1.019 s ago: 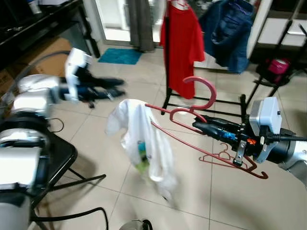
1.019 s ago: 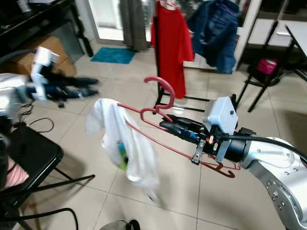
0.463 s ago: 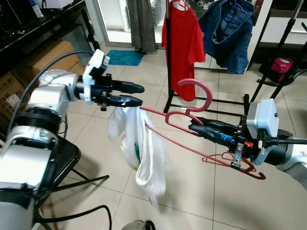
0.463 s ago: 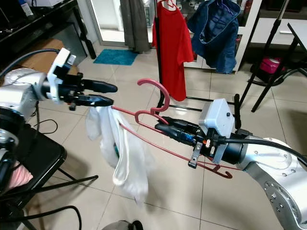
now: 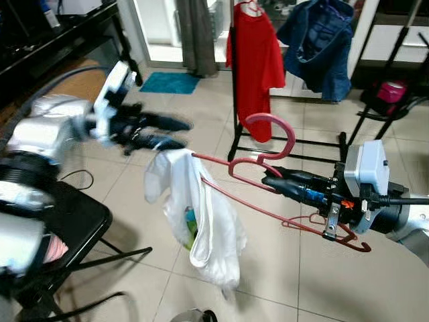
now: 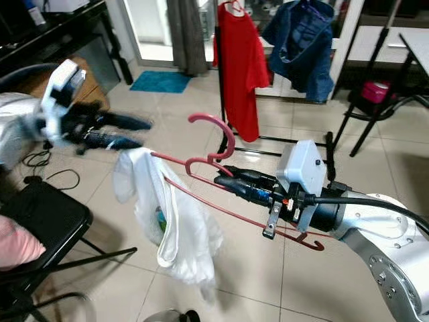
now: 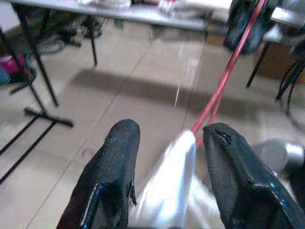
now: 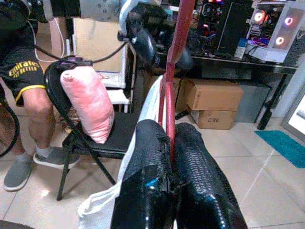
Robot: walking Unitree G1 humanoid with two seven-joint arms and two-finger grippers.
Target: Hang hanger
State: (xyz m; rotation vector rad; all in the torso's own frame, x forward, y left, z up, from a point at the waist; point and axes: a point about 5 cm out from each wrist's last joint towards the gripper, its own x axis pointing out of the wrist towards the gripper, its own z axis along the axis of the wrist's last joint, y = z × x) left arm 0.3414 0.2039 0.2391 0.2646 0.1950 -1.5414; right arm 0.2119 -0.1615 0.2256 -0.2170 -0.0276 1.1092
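The right hand [image 5: 271,181] is clamping the red plastic hanger [image 5: 268,144] at mid-frame, its hook curling upward. A white T-shirt [image 5: 201,215] is drooping off its left end. Upper left, the blurred left hand [image 5: 174,133] is spread apart.

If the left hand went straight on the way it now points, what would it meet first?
Probably the white garment draped on the red hanger: it lies just ahead between the left hand's open fingers, though depth is uncertain.
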